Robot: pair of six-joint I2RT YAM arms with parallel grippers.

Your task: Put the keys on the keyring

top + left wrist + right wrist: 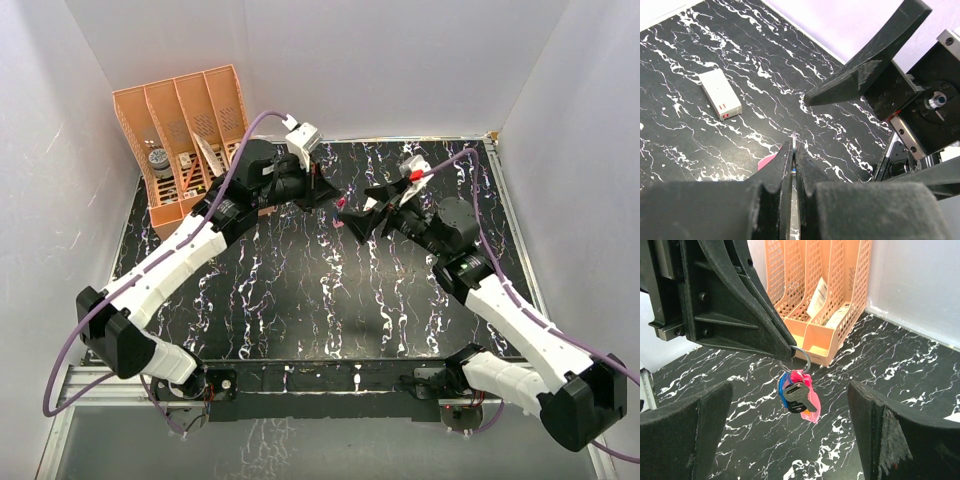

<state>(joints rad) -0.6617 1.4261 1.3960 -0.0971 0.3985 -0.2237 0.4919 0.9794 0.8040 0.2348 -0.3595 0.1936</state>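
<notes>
In the right wrist view the left gripper's black fingertips [782, 347] pinch the thin silver ring of the keyring [805, 356]. Below it hang the pink-red fob [811, 412], the blue-headed key [783, 386] and the dark-headed key [801, 394], all off the table. My right gripper [790, 390] is open, with a finger on each side of the bundle and touching nothing. In the left wrist view my left gripper [794, 149] is shut on the ring's edge, with the fob [767, 161] peeking out at the left. From above, the two grippers [333, 197] [364, 212] meet at the pink fob [342, 206].
An orange file organizer [185, 130] with papers stands at the back left and also shows in the right wrist view [825, 295]. A small white box [720, 93] lies on the black marbled table. White walls enclose the table on three sides.
</notes>
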